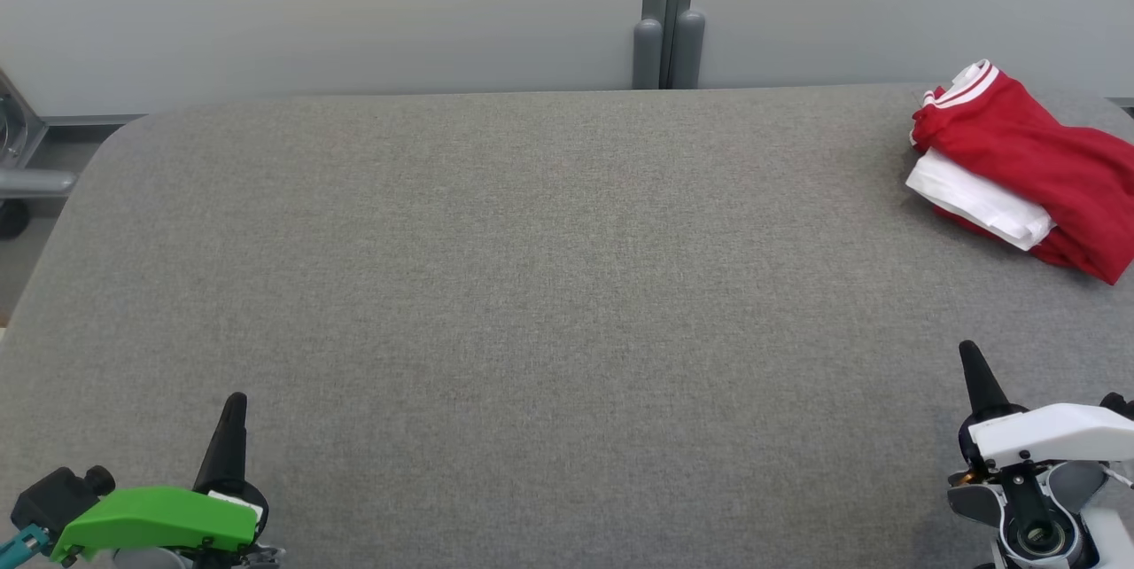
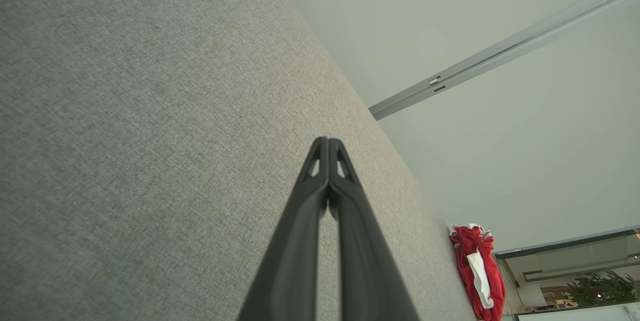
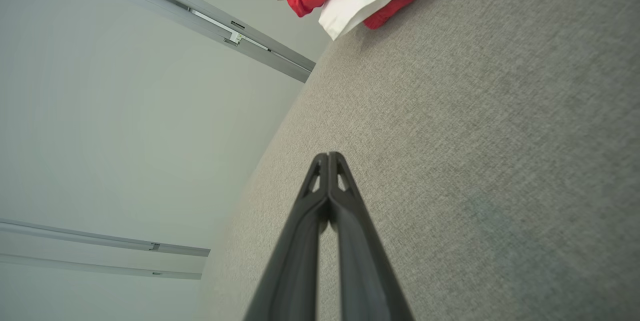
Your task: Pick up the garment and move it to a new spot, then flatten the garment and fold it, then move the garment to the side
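Garment [image 1: 1028, 163] bundled at far right corner of table [image 1: 496, 285]

We found it heaped there, red over white, striped trim [image 1: 970, 87] uppermost. We judged it light, soft and floppy, apt to sag; the bunched red cloth on top looked the best place to pinch. We could read no lettering or label. At the table's near edge, the left gripper [image 1: 235, 405] and right gripper [image 1: 968, 353] each had fingers pressed together, holding nothing.
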Motion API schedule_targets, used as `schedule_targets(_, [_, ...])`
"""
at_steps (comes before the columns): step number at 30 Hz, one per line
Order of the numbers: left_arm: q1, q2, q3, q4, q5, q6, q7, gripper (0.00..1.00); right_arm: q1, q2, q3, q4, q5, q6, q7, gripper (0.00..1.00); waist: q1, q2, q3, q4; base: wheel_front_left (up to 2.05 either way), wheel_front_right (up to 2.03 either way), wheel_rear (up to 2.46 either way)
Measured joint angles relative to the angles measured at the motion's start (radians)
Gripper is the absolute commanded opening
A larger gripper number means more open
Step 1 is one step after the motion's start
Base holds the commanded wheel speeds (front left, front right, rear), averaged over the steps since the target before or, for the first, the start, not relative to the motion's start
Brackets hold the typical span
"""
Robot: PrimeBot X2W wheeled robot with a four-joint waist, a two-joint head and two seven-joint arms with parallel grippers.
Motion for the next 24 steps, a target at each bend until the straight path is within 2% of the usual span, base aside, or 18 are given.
schedule_targets(24, [-0.043, -0.037, 0.076, 0.016, -0.249, -0.028, 0.084, 0.0, -0.037, 0.013, -0.038, -0.016, 0.327, 0.046, 0.062, 0.0, 0.0, 0.0, -0.005, -0.019, 0.0, 0.0, 0.0])
